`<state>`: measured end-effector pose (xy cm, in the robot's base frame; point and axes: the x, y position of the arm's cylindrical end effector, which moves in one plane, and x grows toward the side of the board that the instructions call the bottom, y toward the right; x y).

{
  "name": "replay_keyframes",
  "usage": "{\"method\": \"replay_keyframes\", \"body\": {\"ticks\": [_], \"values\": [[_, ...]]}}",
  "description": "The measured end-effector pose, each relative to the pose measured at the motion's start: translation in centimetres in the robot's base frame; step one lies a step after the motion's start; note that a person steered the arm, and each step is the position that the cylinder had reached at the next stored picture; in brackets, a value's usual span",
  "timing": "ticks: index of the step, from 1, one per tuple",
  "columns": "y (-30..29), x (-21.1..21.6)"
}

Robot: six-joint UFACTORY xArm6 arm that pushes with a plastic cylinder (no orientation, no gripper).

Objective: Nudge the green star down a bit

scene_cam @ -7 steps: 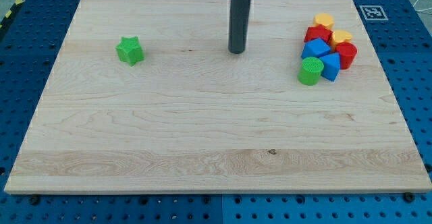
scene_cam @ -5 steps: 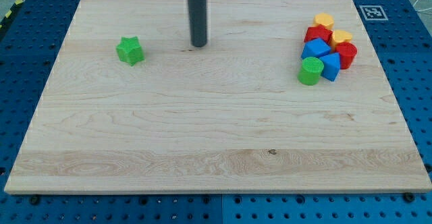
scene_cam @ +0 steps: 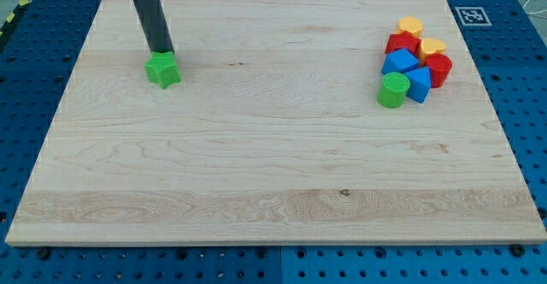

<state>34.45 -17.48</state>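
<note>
The green star (scene_cam: 162,70) lies on the wooden board (scene_cam: 273,173) at the view's upper left. My tip (scene_cam: 161,52) stands right at the star's top edge, touching or almost touching it. The dark rod rises from there toward the view's top left.
A cluster of blocks sits at the view's upper right: a green cylinder (scene_cam: 394,89), two blue blocks (scene_cam: 400,62) (scene_cam: 420,83), two red blocks (scene_cam: 399,43) (scene_cam: 438,68) and two orange blocks (scene_cam: 410,26) (scene_cam: 432,46). A marker tag (scene_cam: 471,15) is at the board's top right corner.
My tip has moved left across the board's top part, from the middle to the star's top edge. The star sits slightly lower than before.
</note>
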Motion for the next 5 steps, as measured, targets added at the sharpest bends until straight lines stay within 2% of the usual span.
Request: {"method": "replay_keyframes", "body": {"ticks": [5], "values": [[-1.92, 0.80]]}}
